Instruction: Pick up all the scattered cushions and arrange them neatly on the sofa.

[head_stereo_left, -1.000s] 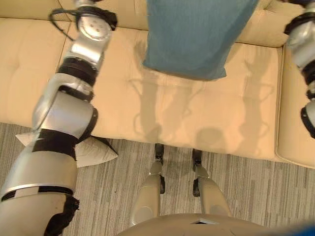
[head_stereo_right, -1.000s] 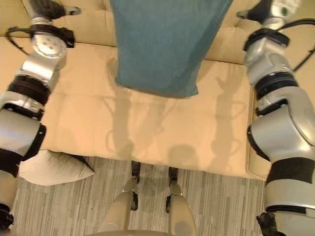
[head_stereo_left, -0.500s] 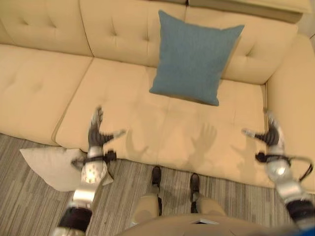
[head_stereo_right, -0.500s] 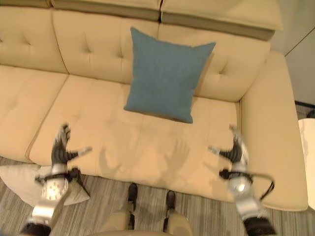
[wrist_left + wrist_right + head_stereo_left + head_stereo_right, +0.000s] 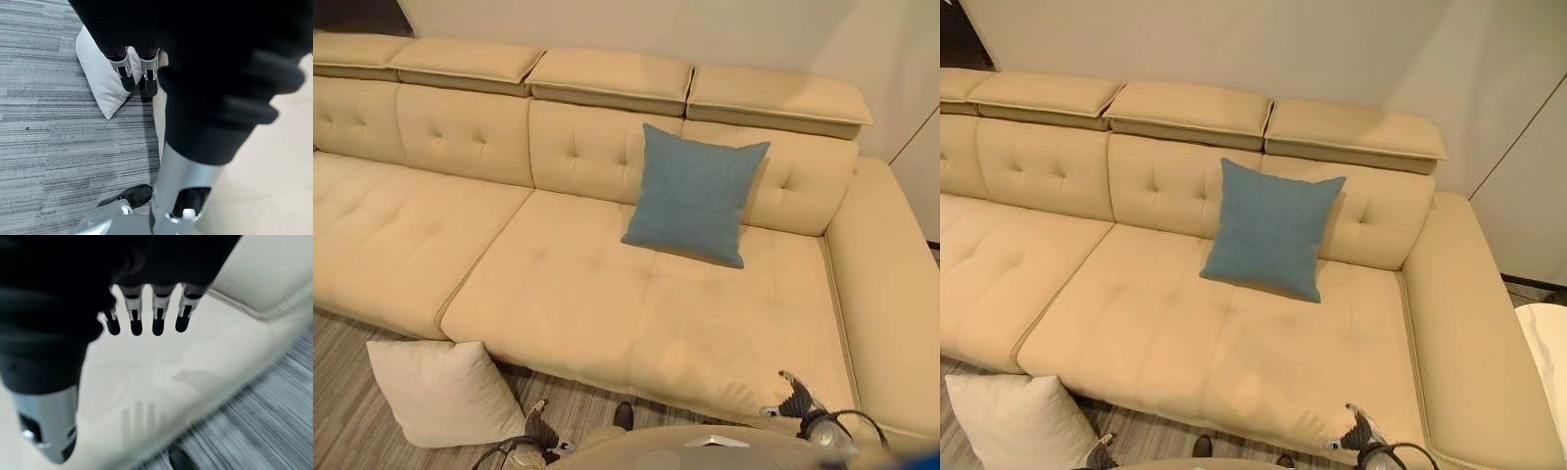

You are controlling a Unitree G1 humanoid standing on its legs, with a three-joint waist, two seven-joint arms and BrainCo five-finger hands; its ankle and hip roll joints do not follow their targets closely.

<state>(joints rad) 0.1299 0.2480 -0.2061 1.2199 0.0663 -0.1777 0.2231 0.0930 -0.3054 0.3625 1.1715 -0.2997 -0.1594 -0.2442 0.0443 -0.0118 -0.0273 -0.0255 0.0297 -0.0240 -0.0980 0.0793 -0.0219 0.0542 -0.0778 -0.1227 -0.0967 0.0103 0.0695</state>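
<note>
Right robot hand [image 5: 146, 313] fingers straight, left robot hand [image 5: 134, 68] unclear, over white cushion [image 5: 105, 73], blue cushion [image 5: 693, 193] on sofa [image 5: 558, 284]

Eye views overlook sofa [image 5: 607, 294]; wrist views close, facing down.

Wide bare sofa [image 5: 587, 304] seat lies open left of the blue cushion [image 5: 693, 194].

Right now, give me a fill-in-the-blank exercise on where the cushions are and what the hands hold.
1. The blue cushion leans against the sofa's ____.
2. The white cushion lies on the ____, beside the sofa.
3. The fingers of the left hand and right hand are straight and hold ____.

Missing words: backrest; floor; nothing
</note>
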